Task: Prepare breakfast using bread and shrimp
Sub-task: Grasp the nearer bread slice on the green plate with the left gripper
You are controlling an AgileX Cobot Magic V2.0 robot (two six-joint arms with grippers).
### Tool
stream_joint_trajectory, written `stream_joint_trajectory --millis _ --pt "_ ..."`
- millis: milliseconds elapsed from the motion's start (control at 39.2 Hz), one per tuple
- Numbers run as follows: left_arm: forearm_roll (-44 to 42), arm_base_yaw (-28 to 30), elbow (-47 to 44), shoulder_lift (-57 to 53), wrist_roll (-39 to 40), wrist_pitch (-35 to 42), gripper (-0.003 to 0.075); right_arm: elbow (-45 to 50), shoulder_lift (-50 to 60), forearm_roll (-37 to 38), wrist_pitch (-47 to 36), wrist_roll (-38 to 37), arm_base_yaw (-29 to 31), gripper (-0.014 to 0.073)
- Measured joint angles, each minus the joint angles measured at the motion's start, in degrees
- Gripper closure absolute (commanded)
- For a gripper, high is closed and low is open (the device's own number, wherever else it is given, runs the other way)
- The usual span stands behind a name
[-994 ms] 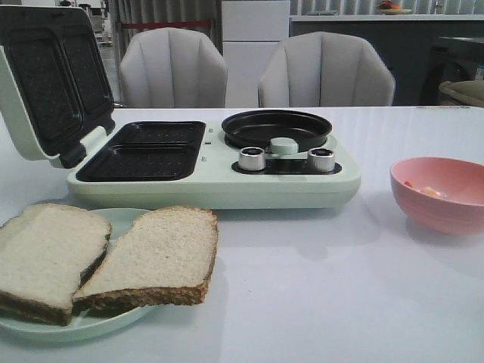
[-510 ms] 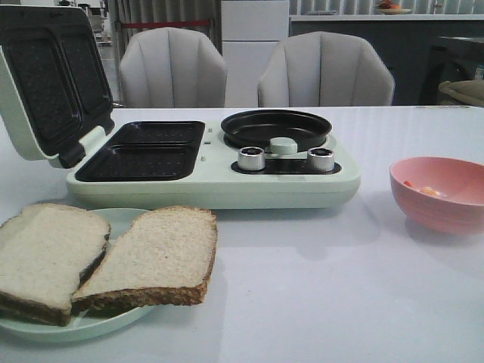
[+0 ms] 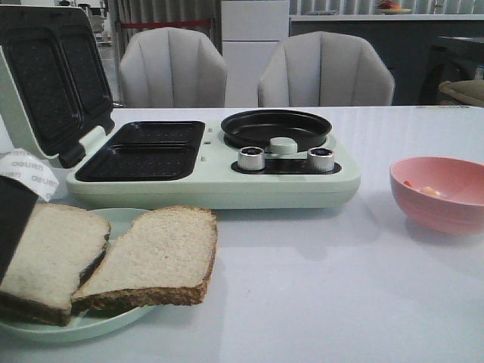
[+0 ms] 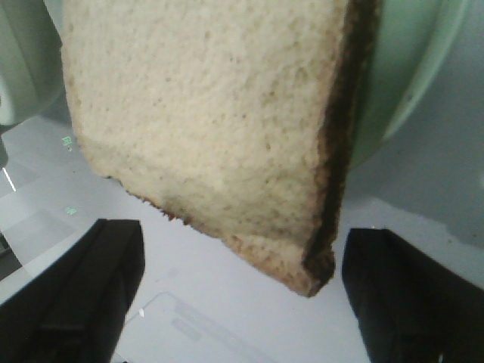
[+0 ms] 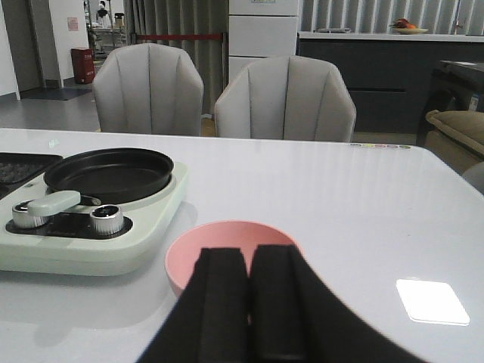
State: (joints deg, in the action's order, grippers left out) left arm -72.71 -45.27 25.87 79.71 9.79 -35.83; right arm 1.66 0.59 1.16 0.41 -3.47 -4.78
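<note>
Left gripper [image 4: 240, 291]: fingers [image 4: 83, 295] spread wide, hovering over a corner of the bread [image 4: 219, 128], with no contact visible. Right gripper [image 5: 246, 302]: fingers pressed together, holding nothing, just in front of the pink bowl [image 5: 227, 249].

Only the front view shows both slices [image 3: 113, 257] overlapping on the pale green plate [image 3: 125, 219], the left arm [image 3: 19, 204] entering at the frame's left edge, and the shrimp [image 3: 429, 191] as small orange pieces inside the bowl [image 3: 442, 193]. The right wrist view hides the bowl's contents.

The breakfast maker [image 3: 212, 162] stands beyond the plate, lid open. White tape on the left arm carries lettering, not legible.
</note>
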Motion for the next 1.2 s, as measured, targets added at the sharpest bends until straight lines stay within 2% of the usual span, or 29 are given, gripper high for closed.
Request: stream_joint_trajectory --millis 382,459,510,688,790,994,1198 --pt "-3.87 1.73 0.05 4.17 0.00 3.97 0.0137 0.00 0.00 0.00 0.00 0.00 0.00 0.0453" --pt "-5.57 2.43 0.05 4.79 0.00 4.61 0.0160 0.00 0.00 0.00 0.00 0.00 0.00 0.0453" --pt "-6.62 2.90 0.14 5.05 0.00 5.07 0.0216 0.00 0.00 0.00 0.00 0.00 0.00 0.0453" --pt "-7.81 3.64 0.43 5.16 0.00 5.73 0.0514 0.00 0.00 0.00 0.00 0.00 0.00 0.0453" --pt "-7.93 3.64 0.56 5.16 0.00 5.77 0.0615 0.00 0.00 0.00 0.00 0.00 0.00 0.0453" --pt "-7.69 3.67 0.56 4.18 0.00 4.78 0.0604 0.00 0.00 0.00 0.00 0.00 0.00 0.0453" --pt "-6.57 2.77 2.10 -2.08 0.00 2.38 0.0604 0.00 0.00 0.00 0.00 0.00 0.00 0.0453"
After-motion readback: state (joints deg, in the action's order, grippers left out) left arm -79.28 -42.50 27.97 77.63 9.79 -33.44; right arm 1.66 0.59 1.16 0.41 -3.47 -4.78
